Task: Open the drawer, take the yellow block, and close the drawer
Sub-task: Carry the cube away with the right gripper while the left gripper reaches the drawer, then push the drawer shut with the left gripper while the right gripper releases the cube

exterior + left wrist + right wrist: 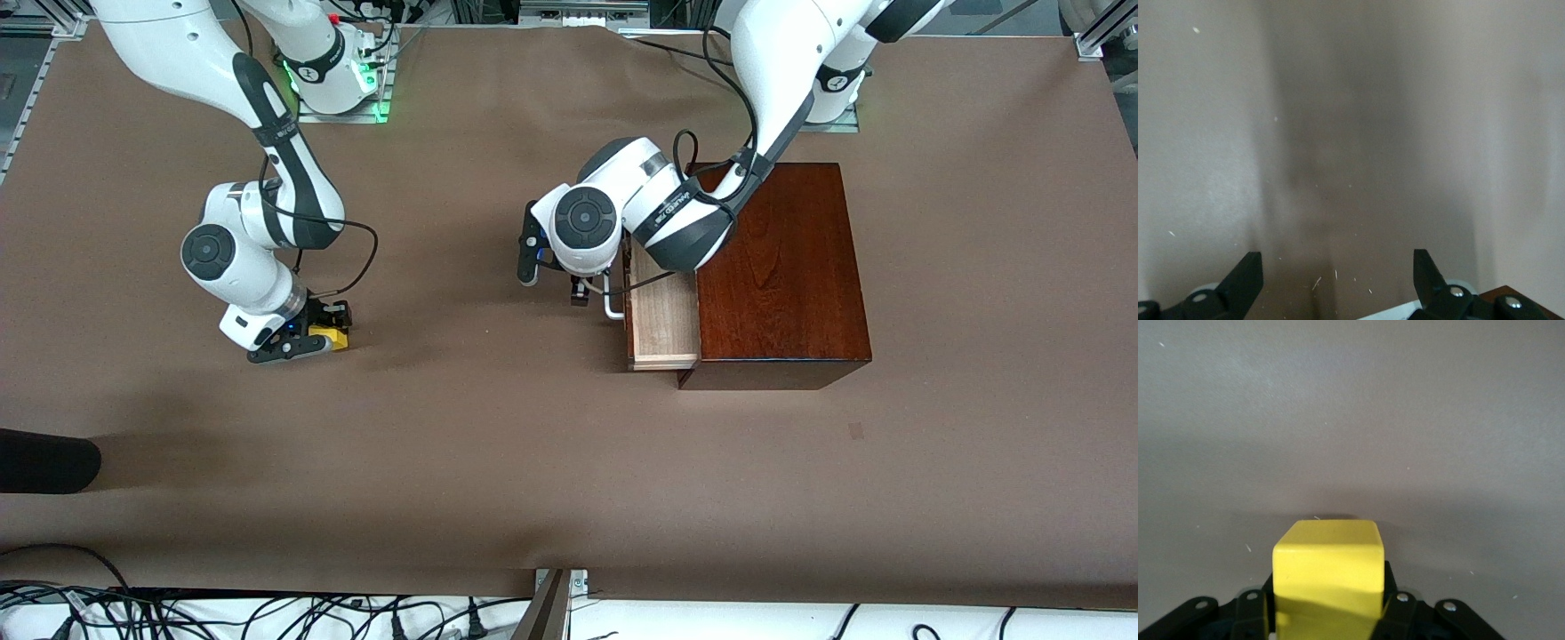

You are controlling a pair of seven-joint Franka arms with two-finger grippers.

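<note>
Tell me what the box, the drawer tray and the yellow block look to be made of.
Box: likely wood or veneer, glossy reddish-brown, with visible grain and sheen.
Drawer tray: pale unfinished-looking wood, matte, faint grain; it stands partly open.
Yellow block: smooth, uniformly coloured, rounded edges, so painted wood or plastic; cannot tell which. The right gripper is shut on it.

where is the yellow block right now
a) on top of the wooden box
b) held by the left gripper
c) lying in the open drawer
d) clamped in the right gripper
d: the yellow block sits between the shut fingers of the right gripper, low over the table toward the right arm's end, away from the drawer, which stands partly open with the open left gripper at its handle.
</note>
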